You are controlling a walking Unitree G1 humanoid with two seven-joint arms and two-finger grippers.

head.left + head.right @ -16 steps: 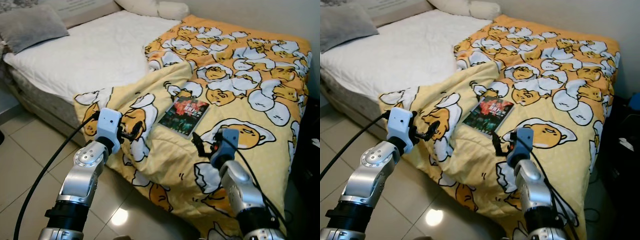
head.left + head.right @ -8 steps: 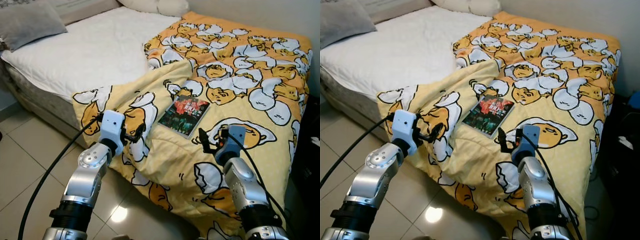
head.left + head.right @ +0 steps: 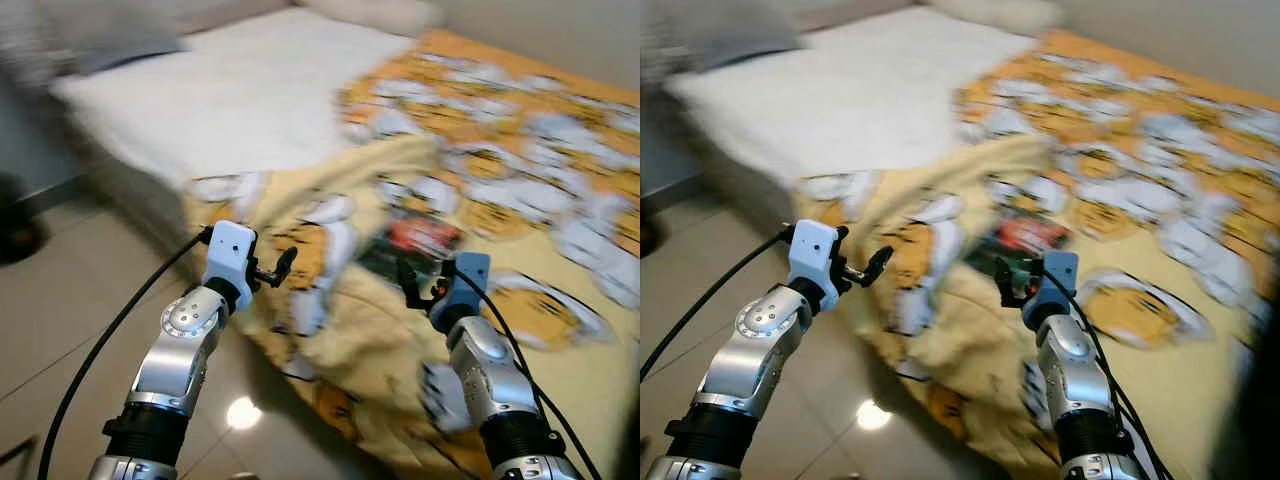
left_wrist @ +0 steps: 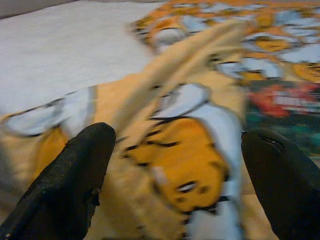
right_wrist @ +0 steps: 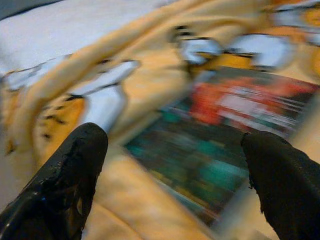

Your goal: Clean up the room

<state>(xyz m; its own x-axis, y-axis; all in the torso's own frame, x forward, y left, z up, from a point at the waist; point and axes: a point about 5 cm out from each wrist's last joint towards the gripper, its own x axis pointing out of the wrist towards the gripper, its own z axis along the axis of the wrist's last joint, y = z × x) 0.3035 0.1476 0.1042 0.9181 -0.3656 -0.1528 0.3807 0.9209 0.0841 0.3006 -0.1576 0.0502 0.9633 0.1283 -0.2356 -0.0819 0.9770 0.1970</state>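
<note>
The views are blurred. A book [image 3: 415,245] with a dark green and red cover lies flat on a yellow blanket [image 3: 520,200] printed with egg cartoons, which hangs over the bed's near edge. My right gripper [image 3: 412,285] hovers just in front of the book, open and holding nothing; the right wrist view has the book [image 5: 225,135] between its spread fingers [image 5: 70,180]. My left gripper [image 3: 280,268] is held up at the blanket's hanging corner, to the left of the book, open and empty [image 4: 177,145].
The white mattress [image 3: 230,100] lies bare on the left half of the bed, with a grey pillow [image 3: 110,40] at its head. Tiled floor [image 3: 80,300] runs along the bed's side. A dark object [image 3: 15,215] sits on the floor at far left.
The whole picture has shifted to the right and gone blurry, so the camera has moved. Both arms hold about the same raised pose, fingers still open. The book lies where it was.
</note>
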